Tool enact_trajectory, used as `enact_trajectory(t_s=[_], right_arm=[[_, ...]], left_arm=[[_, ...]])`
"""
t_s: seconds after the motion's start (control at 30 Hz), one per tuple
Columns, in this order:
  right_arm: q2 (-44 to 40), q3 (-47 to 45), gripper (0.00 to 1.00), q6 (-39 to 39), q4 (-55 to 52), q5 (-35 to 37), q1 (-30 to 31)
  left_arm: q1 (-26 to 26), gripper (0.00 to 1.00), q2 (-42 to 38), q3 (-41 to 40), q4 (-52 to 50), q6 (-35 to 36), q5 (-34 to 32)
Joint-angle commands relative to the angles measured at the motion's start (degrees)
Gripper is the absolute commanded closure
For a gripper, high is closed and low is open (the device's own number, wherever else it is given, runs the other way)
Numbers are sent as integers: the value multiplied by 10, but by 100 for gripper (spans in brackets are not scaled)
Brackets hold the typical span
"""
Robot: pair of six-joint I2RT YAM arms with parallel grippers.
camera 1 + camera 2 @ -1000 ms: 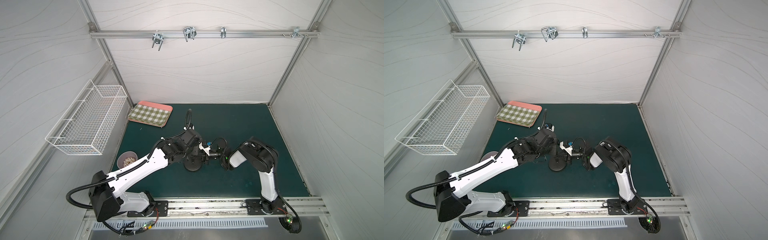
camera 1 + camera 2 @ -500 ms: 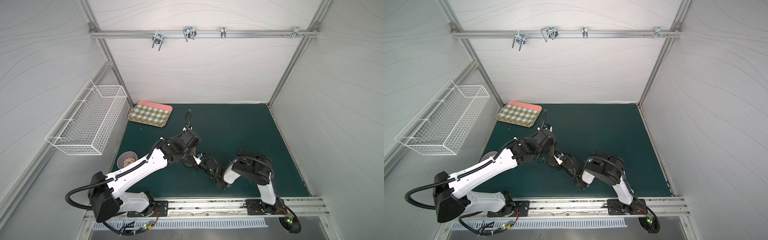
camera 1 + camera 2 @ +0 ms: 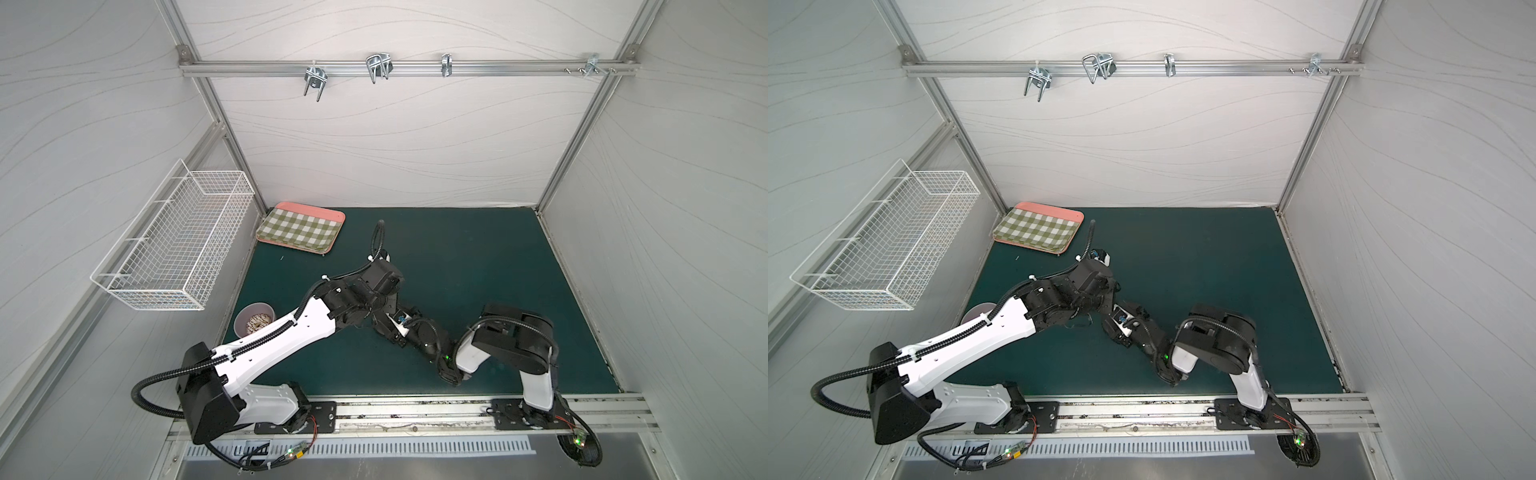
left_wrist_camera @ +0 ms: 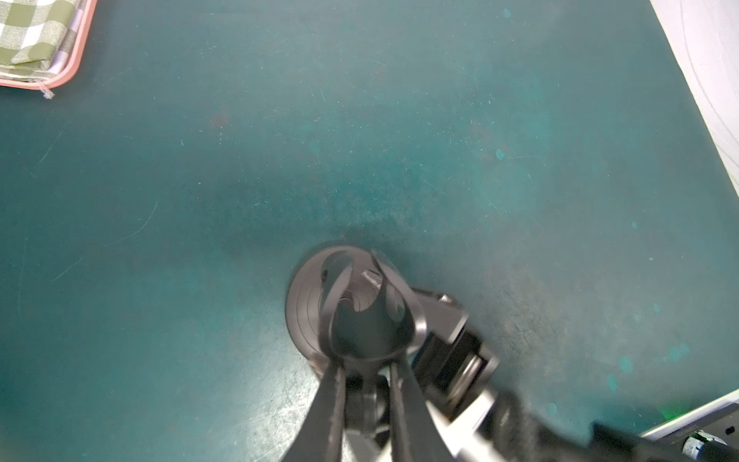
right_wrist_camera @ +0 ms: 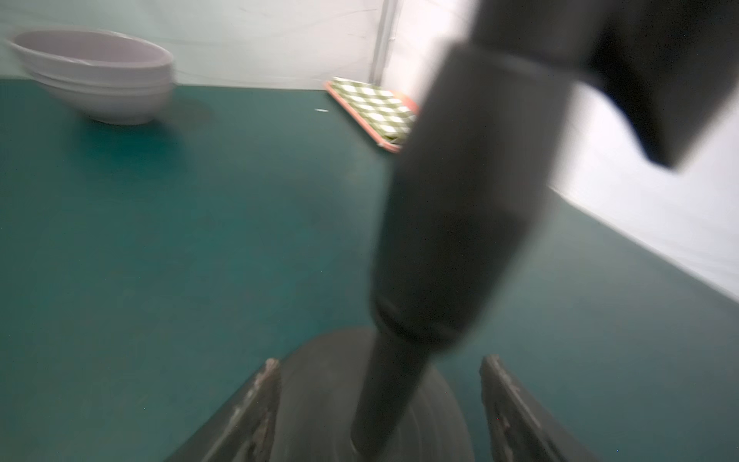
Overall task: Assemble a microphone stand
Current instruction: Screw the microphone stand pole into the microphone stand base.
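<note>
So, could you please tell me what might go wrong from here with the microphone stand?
1. The fingers of the right gripper stand open on either side of the base, not clamping it. If the left gripper, shut on the rod, twists or presses, the base could spin or slide on the mat.
2. In both top views the two grippers crowd one spot; a move by either might knock the other and tip the stand.

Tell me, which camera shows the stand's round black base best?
The left wrist view: the round base lies sharp on the green mat, though the clip covers part of it. The right wrist view shows it blurred and cropped. In both top views the arms hide it.
</note>
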Motion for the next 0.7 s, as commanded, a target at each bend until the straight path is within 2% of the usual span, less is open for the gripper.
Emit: enact_trajectory(t_s=[0.0,0.17,0.23,0.3,0.47,0.57,0.67], right_arm=[[-35,-25,23,86,13,-251,-72],[-22,-6,27,116,5,-475,-147],[-7,28,33,148,-8,-582,-174],[11,58,39,182,-5,-647,-191],[33,105,48,188,-34,-702,-197],[41,125,62,176,-64,-712,-197],[40,125,75,159,-79,-688,-196]], left_arm=[[-2,81,2,-7,7,-11,17],[-1,81,-3,-12,7,-12,15],[-1,81,-4,-12,7,-13,16],[-1,81,-4,-12,7,-13,16],[-1,81,-2,-8,7,-12,14],[-1,81,0,-8,7,-11,15],[-1,81,1,-7,7,-11,15]])
